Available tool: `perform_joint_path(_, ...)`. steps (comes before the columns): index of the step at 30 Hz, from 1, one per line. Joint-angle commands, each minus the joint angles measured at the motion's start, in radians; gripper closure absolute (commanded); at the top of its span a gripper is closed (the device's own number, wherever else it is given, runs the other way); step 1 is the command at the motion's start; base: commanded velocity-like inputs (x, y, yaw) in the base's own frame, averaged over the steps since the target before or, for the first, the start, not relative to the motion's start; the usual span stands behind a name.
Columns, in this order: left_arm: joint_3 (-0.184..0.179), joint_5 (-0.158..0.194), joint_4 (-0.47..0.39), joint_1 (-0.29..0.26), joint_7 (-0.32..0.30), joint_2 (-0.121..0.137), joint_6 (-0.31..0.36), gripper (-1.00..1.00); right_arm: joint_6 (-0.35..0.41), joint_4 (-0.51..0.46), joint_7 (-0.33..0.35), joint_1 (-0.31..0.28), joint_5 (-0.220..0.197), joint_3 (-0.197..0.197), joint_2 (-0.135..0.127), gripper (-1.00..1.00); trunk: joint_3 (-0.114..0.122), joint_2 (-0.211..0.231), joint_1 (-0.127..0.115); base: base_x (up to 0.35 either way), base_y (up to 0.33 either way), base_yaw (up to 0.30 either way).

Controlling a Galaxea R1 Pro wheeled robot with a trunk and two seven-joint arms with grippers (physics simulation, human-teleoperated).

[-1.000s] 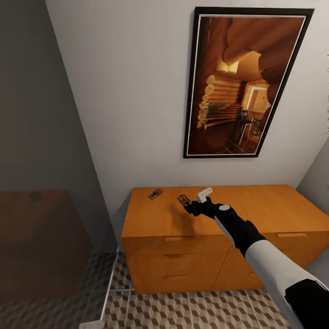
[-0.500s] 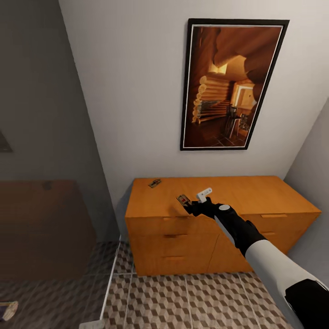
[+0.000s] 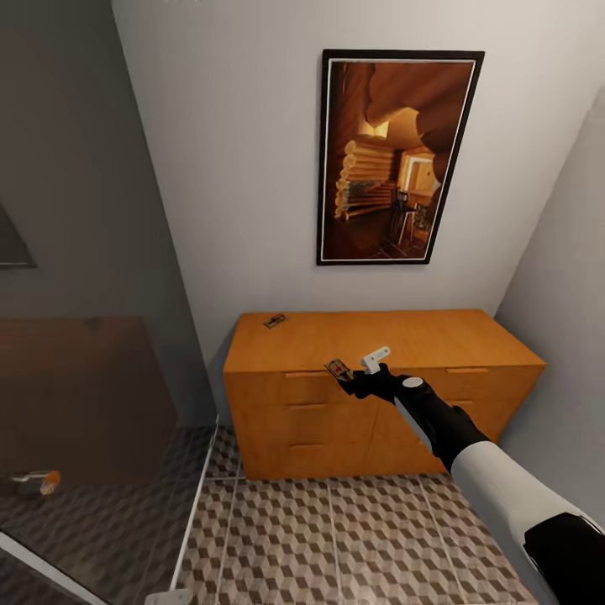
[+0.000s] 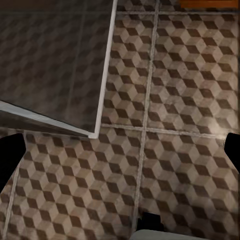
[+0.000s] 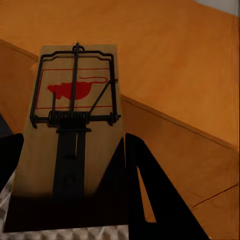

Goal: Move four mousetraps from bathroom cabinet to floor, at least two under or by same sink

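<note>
My right gripper [image 3: 344, 378] is shut on one mousetrap [image 3: 338, 368], a small wooden board with dark wire and a red mouse print. It hangs in the air just in front of the top front edge of the orange-brown cabinet [image 3: 420, 336]. In the right wrist view the mousetrap [image 5: 75, 115] lies between the dark fingers [image 5: 137, 190], with the cabinet [image 5: 190, 60] behind it. A second mousetrap [image 3: 274, 321] lies on the cabinet's top at its back left corner. My left gripper [image 4: 120, 155] is open above the cube-patterned bathroom floor [image 4: 175, 90], nothing between its fingers.
A framed picture [image 3: 395, 160] hangs on the wall above the cabinet. A glass shower screen [image 3: 84, 378] with a white floor rail [image 3: 195, 504] stands at the left, a small object [image 3: 38, 481] behind it. A wall closes the right side. Tiled floor [image 3: 336, 538] lies before the cabinet.
The whole view has drawn back from the cabinet and turned. The held mousetrap, earlier over the cabinet top, is now off its front edge. The gripper keeps its hold.
</note>
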Motion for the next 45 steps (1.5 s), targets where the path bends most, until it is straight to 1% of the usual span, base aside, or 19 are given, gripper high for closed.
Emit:
perform_joint_path(1,-0.009,0.005,0.004,-0.002,0.002,-0.001,-0.006,-1.00,0.007,-0.002,-0.005,-0.001,-0.012,0.005,-0.001,1.00,-0.002,-0.002,0.000,-0.290,-0.188,0.000)
perform_joint_path(12,-0.008,0.005,0.004,-0.002,0.002,0.000,-0.006,-1.00,0.007,0.003,-0.006,-0.001,-0.012,0.006,-0.001,1.00,-0.002,-0.002,0.000,-0.282,-0.192,0.000)
perform_joint_path(17,-0.008,0.005,0.004,-0.002,0.002,0.000,-0.006,-1.00,0.005,0.011,-0.007,-0.001,-0.012,0.006,-0.001,1.00,-0.002,-0.002,0.000,-0.151,-0.072,0.000)
perform_joint_path(21,-0.008,0.004,0.004,-0.002,0.002,0.000,-0.006,-1.00,0.000,0.051,-0.007,-0.001,-0.012,0.006,-0.001,1.00,-0.002,-0.002,0.000,-0.037,-0.017,0.000)
perform_joint_path(25,-0.008,0.005,0.004,-0.002,0.002,0.000,-0.006,-1.00,-0.024,0.125,-0.006,-0.001,-0.012,0.006,0.002,1.00,-0.002,-0.002,0.000,-0.010,-0.004,0.000)
perform_joint_path(27,-0.008,0.005,0.004,-0.002,0.002,0.000,-0.006,-1.00,-0.080,0.193,-0.006,-0.001,-0.013,0.007,0.005,1.00,-0.002,-0.002,0.000,-0.003,-0.001,0.000)
perform_joint_path(29,-0.008,0.005,0.004,-0.002,0.002,0.000,-0.006,-1.00,-0.165,0.285,-0.004,-0.001,-0.014,0.006,0.012,1.00,-0.002,-0.002,0.000,-0.001,0.000,0.000)
perform_joint_path(31,-0.008,0.005,0.004,-0.002,0.002,0.000,-0.006,-1.00,-0.217,0.345,-0.004,-0.001,-0.015,0.006,0.019,1.00,-0.002,-0.002,0.000,0.000,0.000,0.000)
perform_joint_path(32,-0.008,0.005,0.004,-0.002,0.002,0.000,-0.006,-1.00,-0.274,0.411,-0.003,-0.001,-0.014,0.006,0.028,1.00,-0.002,-0.002,0.000,0.000,0.000,0.000)
perform_joint_path(33,-0.008,0.005,0.004,-0.002,0.002,0.000,-0.006,-1.00,-0.304,0.446,-0.003,-0.001,-0.014,0.006,0.032,1.00,-0.002,-0.002,0.000,0.000,0.000,0.000)
perform_joint_path(35,-0.008,0.005,0.004,-0.002,0.002,0.000,-0.006,-1.00,-0.427,0.565,-0.001,-0.001,-0.014,0.006,0.044,1.00,-0.002,-0.002,0.000,0.000,0.000,0.000)
perform_joint_path(36,-0.008,0.005,0.004,-0.002,0.002,0.000,-0.006,-1.00,-0.455,0.585,0.000,0.001,-0.014,0.006,0.046,1.00,-0.002,-0.002,0.000,0.000,0.000,0.000)
perform_joint_path(37,-0.008,0.005,0.004,-0.002,0.002,0.000,-0.006,-1.00,-0.501,0.612,0.001,0.013,-0.014,0.006,0.048,1.00,-0.002,-0.002,0.000,0.000,0.000,0.000)
perform_joint_path(38,-0.008,0.005,0.004,-0.002,0.002,0.000,-0.006,-1.00,-0.519,0.621,0.001,0.025,-0.014,0.006,0.049,1.00,-0.002,-0.002,0.000,0.000,0.000,0.000)
perform_joint_path(41,-0.008,0.005,0.004,-0.002,0.002,0.000,-0.006,-1.00,-0.578,0.646,0.001,0.106,-0.013,0.006,0.051,1.00,-0.002,-0.002,0.000,0.000,0.000,0.000)
perform_joint_path(44,-0.008,0.005,0.004,-0.002,0.002,0.000,-0.006,-1.00,-0.628,0.653,0.002,0.152,-0.012,0.006,0.050,1.00,-0.002,-0.002,0.000,0.000,0.000,0.000)
perform_joint_path(45,-0.008,0.005,0.004,-0.002,0.002,0.000,-0.006,-1.00,-0.658,0.655,0.002,0.175,-0.012,0.006,0.049,1.00,-0.002,-0.002,0.000,0.000,0.000,0.000)
